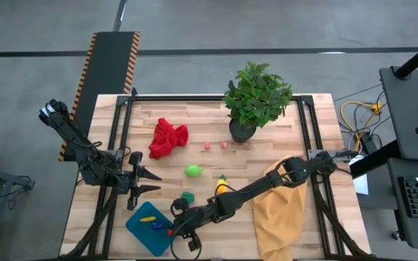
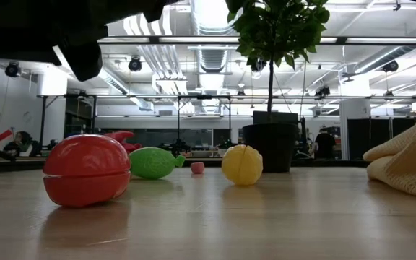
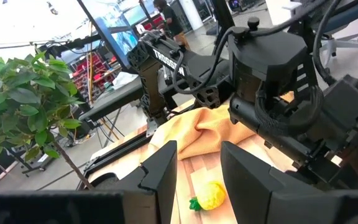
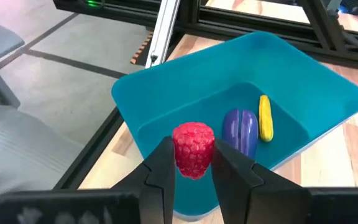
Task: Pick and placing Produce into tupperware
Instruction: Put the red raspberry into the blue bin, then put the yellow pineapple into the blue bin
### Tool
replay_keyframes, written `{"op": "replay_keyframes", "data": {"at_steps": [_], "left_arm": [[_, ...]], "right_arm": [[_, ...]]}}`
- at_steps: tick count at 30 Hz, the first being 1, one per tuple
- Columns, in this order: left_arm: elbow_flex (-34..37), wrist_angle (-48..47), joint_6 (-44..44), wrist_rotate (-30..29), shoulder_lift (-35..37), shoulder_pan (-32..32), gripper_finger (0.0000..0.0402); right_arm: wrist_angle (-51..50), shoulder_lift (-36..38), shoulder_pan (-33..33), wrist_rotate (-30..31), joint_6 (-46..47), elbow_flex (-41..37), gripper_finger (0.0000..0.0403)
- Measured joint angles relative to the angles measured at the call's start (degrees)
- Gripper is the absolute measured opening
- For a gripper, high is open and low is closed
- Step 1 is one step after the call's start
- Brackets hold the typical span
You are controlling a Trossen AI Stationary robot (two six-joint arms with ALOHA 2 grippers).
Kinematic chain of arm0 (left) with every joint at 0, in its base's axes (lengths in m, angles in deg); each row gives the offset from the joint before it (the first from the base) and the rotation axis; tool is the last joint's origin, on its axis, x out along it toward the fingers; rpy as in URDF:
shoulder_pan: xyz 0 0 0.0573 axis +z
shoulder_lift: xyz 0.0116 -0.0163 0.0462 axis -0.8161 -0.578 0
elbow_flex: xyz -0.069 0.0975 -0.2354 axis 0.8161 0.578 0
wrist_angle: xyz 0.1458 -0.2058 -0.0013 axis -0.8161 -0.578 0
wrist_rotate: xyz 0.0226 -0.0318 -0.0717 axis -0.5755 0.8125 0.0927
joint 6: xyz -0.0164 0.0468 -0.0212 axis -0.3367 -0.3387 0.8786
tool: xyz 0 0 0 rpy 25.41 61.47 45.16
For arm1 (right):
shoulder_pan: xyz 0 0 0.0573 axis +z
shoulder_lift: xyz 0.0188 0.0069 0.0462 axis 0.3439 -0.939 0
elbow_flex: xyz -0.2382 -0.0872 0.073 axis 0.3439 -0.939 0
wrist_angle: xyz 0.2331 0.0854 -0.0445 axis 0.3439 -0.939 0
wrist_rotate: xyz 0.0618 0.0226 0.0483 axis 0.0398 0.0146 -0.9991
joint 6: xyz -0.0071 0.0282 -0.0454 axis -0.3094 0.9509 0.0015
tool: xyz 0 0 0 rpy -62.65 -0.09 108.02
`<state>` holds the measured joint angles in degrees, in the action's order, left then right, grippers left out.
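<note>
Wooden table (image 1: 281, 217) is carrying everything: mustard cloth (image 1: 280, 210), potted plant (image 1: 256, 98), red cloth (image 1: 167, 138), then the produce. Teal tupperware (image 4: 303, 81) is sitting at the table's near-left corner, tight to the edge, already holding 2 pieces: a purple piece (image 4: 240, 129) and a yellow piece (image 4: 265, 117) lying side by side.

Right gripper (image 4: 194, 163) is hovering over the tupperware's near rim, fingers pinching a red raspberry (image 4: 193, 149) across its middle. Left gripper (image 3: 197, 165) is waiting near the table's left edge, holding nothing, fingers slightly apart.

Loose produce is lying mid-table: light green piece (image 1: 193, 171), dark green piece (image 1: 187, 196), yellow pineapple-like piece (image 3: 208, 195), 2 tiny pink bits (image 1: 215, 146).

Handling guess: the raspberry is looking light, rigid plastic, bumpy so decent grip; rounded pieces could roll when released. Grab across the widest part.

Room: the tub interior is mostly open, with free floor beside the 2 pieces. The shallow wall needs clearing. The table edge sits just past the tub, so an overshoot risks dropping off.
</note>
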<state>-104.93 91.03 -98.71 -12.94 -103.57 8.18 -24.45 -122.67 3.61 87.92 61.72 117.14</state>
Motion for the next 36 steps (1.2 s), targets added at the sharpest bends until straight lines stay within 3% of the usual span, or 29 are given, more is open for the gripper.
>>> {"op": "replay_keyframes", "data": {"at_steps": [18,23,29,36], "left_arm": [[0.0,0.0,0.0,0.0,0.0,0.0,0.0109],[0.0,0.0,0.0,0.0,0.0,0.0,0.0109],[0.0,0.0,0.0,0.0,0.0,0.0,0.0109],[0.0,0.0,0.0,0.0,0.0,0.0,0.0109]], "right_arm": [[0.2,-0.1,-0.3,0.0,0.0,0.0,0.0139],[0.4,-0.1,-0.7,0.0,-1.6,0.0,0.0143],[7.4,0.2,-2.0,-0.3,-6.0,0.0,0.0133],[0.7,4.6,-5.1,-14.8,-9.3,0.0,0.0118]]}}
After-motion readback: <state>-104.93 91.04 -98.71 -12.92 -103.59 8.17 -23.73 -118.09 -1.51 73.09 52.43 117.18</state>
